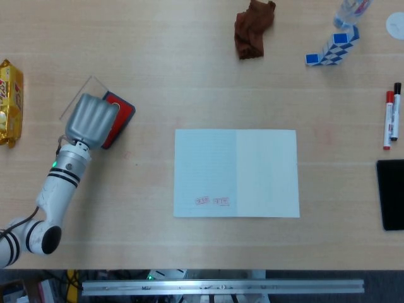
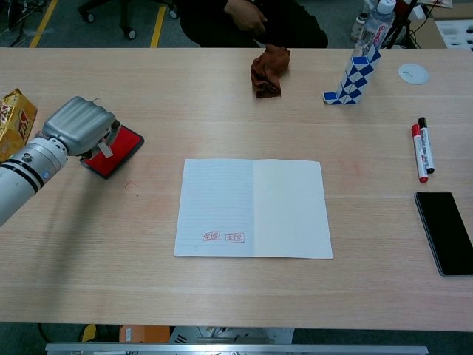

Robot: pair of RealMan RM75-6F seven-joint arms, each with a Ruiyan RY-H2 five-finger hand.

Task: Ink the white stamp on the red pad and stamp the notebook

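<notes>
The stamp [image 2: 108,149] is tucked under the left hand [image 2: 78,126], only a small white bit of it peeks out below the curled fingers in the chest view, right over the red pad [image 2: 118,153]. From the head view the hand [image 1: 92,120] covers the stamp completely, so I can't tell whether it's actually touching the ink. The hand is closed around it, fingers curled in, knuckles up. The pad sits in a dark blue case near the left side of the table [image 1: 189,76], with what looks like its clear lid [image 1: 79,98] lying just behind.

The notebook [image 1: 235,172] lies open in the middle of the table, well apart from the pad, with two small red stamp marks [image 1: 212,201] near the bottom of its left page.

Further out: yellow snack bag [image 1: 9,101] at the far left, brown cloth [image 1: 254,28] up top, a blue-white twisty puzzle [image 1: 331,48], two markers [image 1: 391,117] and a phone [image 1: 390,194] on the right. No right hand showing in either view.
</notes>
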